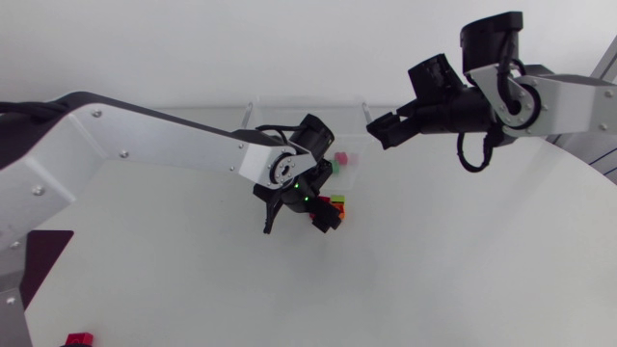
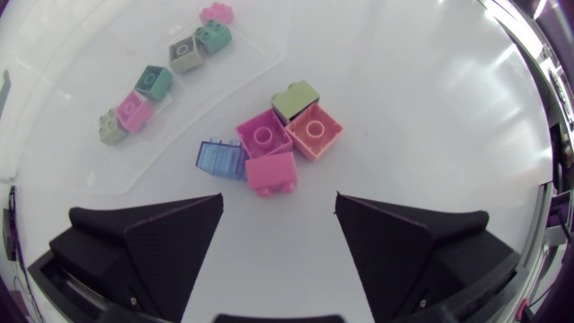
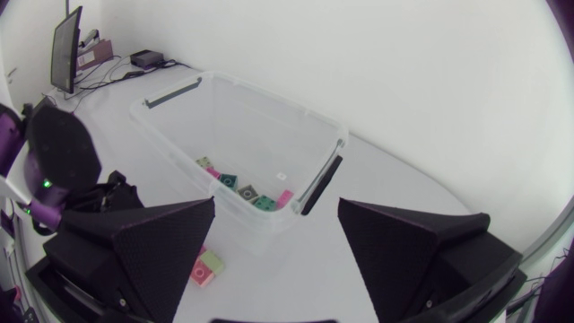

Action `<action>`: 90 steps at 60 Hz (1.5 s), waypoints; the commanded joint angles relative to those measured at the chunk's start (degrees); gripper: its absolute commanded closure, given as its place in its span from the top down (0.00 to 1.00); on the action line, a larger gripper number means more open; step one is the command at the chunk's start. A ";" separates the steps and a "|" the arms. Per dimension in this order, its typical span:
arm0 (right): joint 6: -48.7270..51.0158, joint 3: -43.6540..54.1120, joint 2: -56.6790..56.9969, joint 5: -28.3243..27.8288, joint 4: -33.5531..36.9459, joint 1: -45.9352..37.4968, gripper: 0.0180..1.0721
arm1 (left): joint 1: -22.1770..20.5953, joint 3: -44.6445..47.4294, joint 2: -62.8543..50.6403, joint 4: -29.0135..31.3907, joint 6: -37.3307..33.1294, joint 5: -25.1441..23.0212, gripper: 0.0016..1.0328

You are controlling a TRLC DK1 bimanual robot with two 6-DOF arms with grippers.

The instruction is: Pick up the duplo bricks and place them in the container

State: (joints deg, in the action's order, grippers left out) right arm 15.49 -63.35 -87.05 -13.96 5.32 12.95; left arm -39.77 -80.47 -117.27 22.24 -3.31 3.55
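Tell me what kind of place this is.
Probably a robotics workbench: a left arm and right arm over a white table, a clear container holding a few bricks, and a loose pile of toy bricks beside it.

**Materials and Surface Finish**

The container is showing as clear, smooth plastic. The duplo bricks are presenting as glossy moulded plastic; the blue brick is appearing translucent, the others opaque. The table is showing a smooth white surface with a soft sheen. The left gripper is displaying matt black fingers; the left arm is showing smooth silver-grey links.
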 commanded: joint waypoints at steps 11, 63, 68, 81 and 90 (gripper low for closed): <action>0.77 10.79 10.58 -3.01 -0.14 -2.67 0.95 | -0.05 -7.60 -6.04 6.15 2.87 0.40 0.78; 3.59 24.42 24.91 -8.28 2.59 -6.71 0.95 | -0.57 -18.15 -13.24 15.20 8.58 0.40 0.41; 3.67 25.56 25.87 -8.28 2.59 -6.62 0.95 | -0.57 -18.50 -13.77 15.47 8.94 0.49 0.36; 3.94 27.76 26.75 -8.10 2.94 -6.18 0.95 | -0.57 -19.11 -14.21 16.17 9.20 0.84 0.24; 4.03 29.07 26.84 -7.93 2.41 -6.01 0.95 | -0.49 -17.88 -13.42 16.34 9.20 0.84 0.22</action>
State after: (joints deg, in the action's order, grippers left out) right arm 18.48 -35.79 -60.69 -21.85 7.66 6.39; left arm -39.94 -98.30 -129.71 37.65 4.54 3.97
